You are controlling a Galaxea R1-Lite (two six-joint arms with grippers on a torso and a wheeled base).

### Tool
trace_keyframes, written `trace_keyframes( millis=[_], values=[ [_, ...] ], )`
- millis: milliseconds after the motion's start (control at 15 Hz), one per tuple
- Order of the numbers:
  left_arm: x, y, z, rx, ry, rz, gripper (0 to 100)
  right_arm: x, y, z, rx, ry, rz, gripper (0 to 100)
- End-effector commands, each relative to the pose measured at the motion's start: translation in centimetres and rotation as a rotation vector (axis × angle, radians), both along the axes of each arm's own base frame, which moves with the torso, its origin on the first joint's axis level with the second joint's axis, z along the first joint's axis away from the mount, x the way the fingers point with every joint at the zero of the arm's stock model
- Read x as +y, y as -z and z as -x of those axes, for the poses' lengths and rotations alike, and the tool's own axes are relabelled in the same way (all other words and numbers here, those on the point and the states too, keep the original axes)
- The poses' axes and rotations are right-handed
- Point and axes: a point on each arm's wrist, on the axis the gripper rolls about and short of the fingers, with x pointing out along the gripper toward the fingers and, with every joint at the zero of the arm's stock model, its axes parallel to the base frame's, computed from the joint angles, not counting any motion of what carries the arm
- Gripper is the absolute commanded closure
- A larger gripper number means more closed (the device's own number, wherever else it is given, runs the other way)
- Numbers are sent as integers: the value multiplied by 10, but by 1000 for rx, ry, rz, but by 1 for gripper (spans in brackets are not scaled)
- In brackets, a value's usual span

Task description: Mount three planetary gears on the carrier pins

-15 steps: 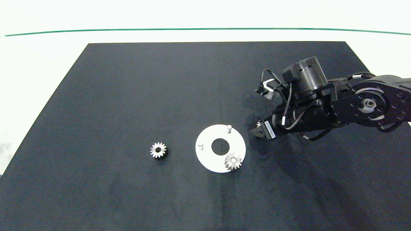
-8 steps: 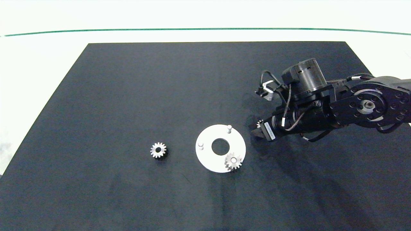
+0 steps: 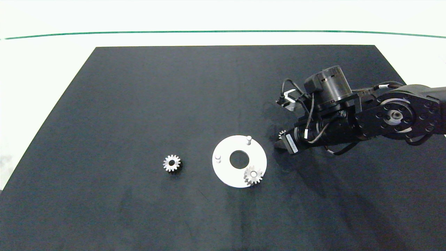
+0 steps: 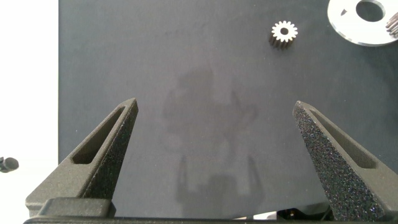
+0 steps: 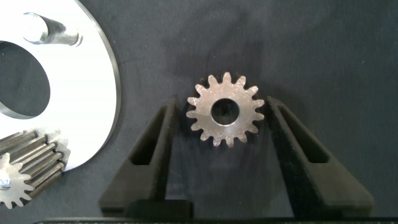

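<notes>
The white disc [image 3: 226, 170] lies on the black mat with two bare carrier pins [image 3: 248, 139] [image 3: 217, 158]; one planetary gear [image 3: 253, 175] sits on the third pin. A second gear [image 3: 171, 162] lies flat on the mat left of the disc. Just right of the disc rests a third gear [image 5: 226, 112], and my right gripper [image 5: 221, 107] is half open around it, fingers [image 5: 155, 146] just clear of its teeth on both sides. In the head view this gear [image 3: 281, 133] peeks out beside the gripper [image 3: 278, 142]. My left gripper [image 4: 214, 109] hangs open over bare mat, off the head view.
The black mat [image 3: 139, 104] covers most of a white table, with a green line [image 3: 104, 33] along the far side. In the left wrist view the loose gear [image 4: 284, 32] and the disc's rim [image 4: 348, 31] show far from the fingers.
The right arm's wrist has sunk slightly nearer the mat and shifted a little. The gripper tip and the gear between its fingers stay beside the disc. Nothing else moved.
</notes>
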Motion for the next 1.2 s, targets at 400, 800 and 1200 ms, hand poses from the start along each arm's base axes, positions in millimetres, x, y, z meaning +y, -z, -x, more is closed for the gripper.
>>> trace_keyframes(
  millis=[400,800,1200],
  values=[
    [0,-1,0,0,3,-1,0,3,4,-7,-17,-4,-10,61],
    [0,-2,0,-5,0,0,0,1,6,-7,-9,-1,-9,73],
    [0,-5,2,-17,0,0,0,-1,7,-4,-1,-1,-2,85]
  ],
)
